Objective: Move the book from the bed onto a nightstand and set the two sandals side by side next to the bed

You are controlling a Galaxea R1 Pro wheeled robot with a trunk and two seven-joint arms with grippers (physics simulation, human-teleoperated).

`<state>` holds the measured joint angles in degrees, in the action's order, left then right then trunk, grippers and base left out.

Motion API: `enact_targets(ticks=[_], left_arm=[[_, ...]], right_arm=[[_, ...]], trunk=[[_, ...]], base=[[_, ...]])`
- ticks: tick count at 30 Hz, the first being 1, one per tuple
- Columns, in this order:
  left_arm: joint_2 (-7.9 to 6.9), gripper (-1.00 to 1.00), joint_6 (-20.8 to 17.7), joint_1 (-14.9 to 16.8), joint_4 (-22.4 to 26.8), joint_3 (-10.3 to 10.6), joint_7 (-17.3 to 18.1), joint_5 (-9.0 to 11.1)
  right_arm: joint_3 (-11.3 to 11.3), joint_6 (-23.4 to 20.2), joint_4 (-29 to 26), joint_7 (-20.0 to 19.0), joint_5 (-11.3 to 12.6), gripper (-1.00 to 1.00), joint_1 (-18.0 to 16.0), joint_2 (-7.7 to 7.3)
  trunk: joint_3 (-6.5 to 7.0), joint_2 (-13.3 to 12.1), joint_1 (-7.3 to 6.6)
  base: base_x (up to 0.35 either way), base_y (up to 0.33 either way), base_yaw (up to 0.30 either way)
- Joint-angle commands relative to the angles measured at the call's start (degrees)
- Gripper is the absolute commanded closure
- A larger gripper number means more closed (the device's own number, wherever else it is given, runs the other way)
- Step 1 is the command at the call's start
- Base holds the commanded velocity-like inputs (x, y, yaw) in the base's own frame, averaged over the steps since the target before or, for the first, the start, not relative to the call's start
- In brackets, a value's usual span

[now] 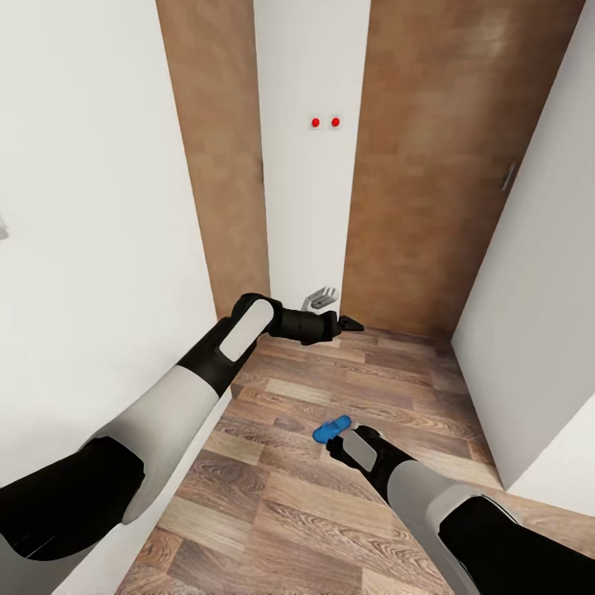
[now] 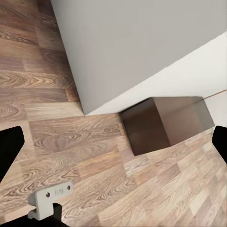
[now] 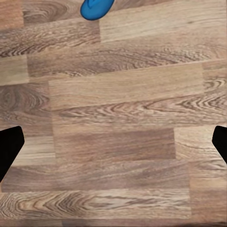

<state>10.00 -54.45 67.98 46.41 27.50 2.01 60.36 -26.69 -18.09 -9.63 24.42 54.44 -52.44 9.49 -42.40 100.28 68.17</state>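
A: What lies ahead in the head view?

B: A narrow passage with a wood-plank floor [image 1: 330, 487]. White walls [image 1: 91, 207] close it in on both sides, and at the far end stand two brown wood panels [image 1: 430, 165] with a white strip between them that carries two small red dots [image 1: 325, 122]. The panel on the robot's right has a small grey handle [image 1: 508, 177] near its edge.

A: Any of the task's things?

B: One blue sandal [image 1: 331, 428]. It lies flat on the planks, just past the tip of the right arm. In the right wrist view the same sandal [image 3: 96, 8] shows partly, cut off by the picture's edge. The second sandal, the book and the bed I cannot place from here.

A: And the right gripper [image 1: 340, 442]?

B: It hangs low over the floor, close to the sandal but apart from it. In its wrist view the two dark fingertips [image 3: 9, 149] sit at opposite edges, so the jaws stand wide apart, with bare planks between them.

A: The left gripper [image 1: 351, 323]?

B: It is held higher, reaching forward toward the far end. Its wrist view shows the dark fingertips [image 2: 10, 144] far apart too, holding nothing. Below them are planks, a grey wall, a dark brown block [image 2: 165, 123] at the wall's foot, and a small grey bracket [image 2: 49, 196] near the edge.
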Motion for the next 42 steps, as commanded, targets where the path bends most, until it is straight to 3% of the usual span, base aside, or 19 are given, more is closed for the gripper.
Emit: enact_targets(ticks=[1, 19, 42], left_arm=[[0.0, -1.0, -0.13, 0.05, -0.01, 0.01, 0.21, -0.16], [0.0, -1.0, -0.13, 0.05, -0.01, 0.01, 0.27, -0.17], [0.0, -1.0, -0.13, 0.05, -0.01, 0.01, 0.27, -0.24]], right_arm=[[-0.46, -0.19, -0.11, 0.33, 0.33, -1.0, -0.03, -0.02], [-0.55, 1.82, -0.13, 0.28, 0.23, -1.0, -0.03, 0.0], [-0.62, 2.69, -0.13, 0.24, 0.22, -1.0, -0.03, 0.01]], trunk=[[-0.33, 0.45, 0.22], [-5.11, 7.67, 4.17], [-9.31, 16.89, 9.22]], base=[[0.0, 0.0, 0.0], [0.0, 0.0, 0.0], [0.0, 0.0, 0.0]])
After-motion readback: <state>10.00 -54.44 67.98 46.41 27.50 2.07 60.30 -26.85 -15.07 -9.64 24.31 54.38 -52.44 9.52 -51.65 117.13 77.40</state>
